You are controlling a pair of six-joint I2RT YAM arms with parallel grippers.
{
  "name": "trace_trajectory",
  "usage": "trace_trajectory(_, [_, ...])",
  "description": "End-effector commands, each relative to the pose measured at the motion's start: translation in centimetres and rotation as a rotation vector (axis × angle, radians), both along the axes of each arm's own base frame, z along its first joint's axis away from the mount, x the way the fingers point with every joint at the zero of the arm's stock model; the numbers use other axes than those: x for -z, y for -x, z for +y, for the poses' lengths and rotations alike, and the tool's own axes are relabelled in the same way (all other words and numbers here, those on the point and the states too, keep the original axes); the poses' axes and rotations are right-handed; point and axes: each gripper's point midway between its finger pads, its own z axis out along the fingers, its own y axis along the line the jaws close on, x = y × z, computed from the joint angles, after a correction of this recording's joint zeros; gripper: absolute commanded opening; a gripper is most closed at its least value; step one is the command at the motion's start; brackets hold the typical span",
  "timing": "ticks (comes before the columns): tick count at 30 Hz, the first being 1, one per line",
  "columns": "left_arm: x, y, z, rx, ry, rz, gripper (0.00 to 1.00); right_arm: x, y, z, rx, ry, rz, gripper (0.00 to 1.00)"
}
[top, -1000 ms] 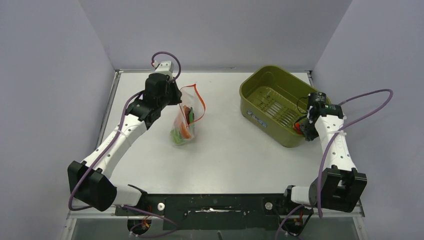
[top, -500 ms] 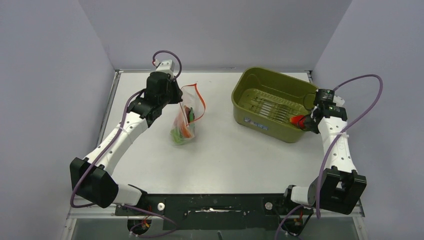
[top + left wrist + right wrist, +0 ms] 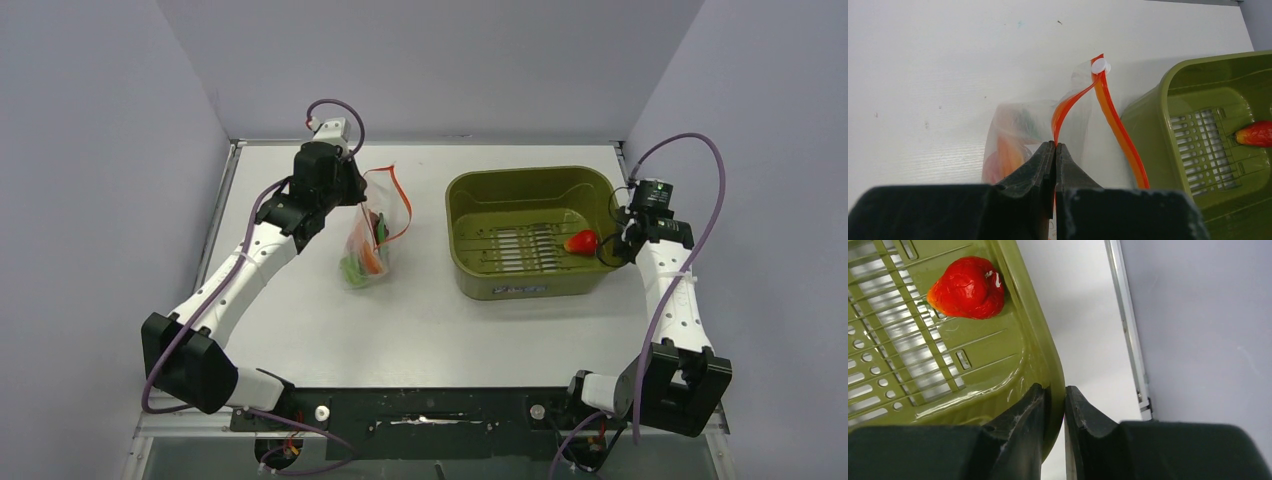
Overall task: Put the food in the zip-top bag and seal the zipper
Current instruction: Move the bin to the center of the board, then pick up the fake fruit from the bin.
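One red toy fruit [image 3: 968,287] lies loose inside the olive tub [image 3: 1033,340], by the right wall that the right claw [image 3: 1055,392] pinches; a jerk could tip the tub or roll the fruit off. Left of the tub, the crinkly zip-top bag [image 3: 365,250] stands, green and orange food [image 3: 358,266] inside, mouth gaping. The left claw [image 3: 1054,147], pressed together on its red-orange zipper [image 3: 1118,130], might lose that thin strip.

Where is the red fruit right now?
In the top view, the red fruit lies inside the green tub at the right, by the wall that the right pincer pinches, far from the bag.
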Motion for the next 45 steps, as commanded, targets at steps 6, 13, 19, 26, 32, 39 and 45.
trace_trajectory(6, [-4.8,-1.6,-0.7,0.025,0.033,-0.162,0.00,-1.9,-2.7,-2.6,-0.144,0.175,-0.007,0.24])
trace_trajectory(13, [-3.6,-1.3,-0.4,0.052,-0.013,-0.118,0.00,-2.4,-2.7,-2.6,-0.066,0.131,-0.016,0.46])
trace_trajectory(19, [-2.6,-0.6,-0.4,0.071,-0.028,-0.058,0.00,-3.3,-1.6,-1.0,0.118,-0.021,-0.023,0.62])
trace_trajectory(26, [-2.2,-0.5,-0.1,0.074,-0.046,-0.071,0.00,-7.6,-3.0,-0.2,0.180,-0.073,-0.182,0.67])
trace_trajectory(32, [-2.4,-0.6,-0.2,0.085,-0.051,-0.081,0.00,-7.2,-5.0,2.8,0.056,-0.057,-0.191,0.68])
trace_trajectory(39, [-2.9,-0.1,-0.5,0.100,-0.030,-0.092,0.00,-2.5,-6.3,4.5,-0.005,-0.013,-0.115,0.72])
trace_trajectory(45, [-3.1,0.0,-0.8,0.114,-0.028,-0.104,0.00,0.8,-7.9,3.4,0.010,0.017,-0.069,0.78])
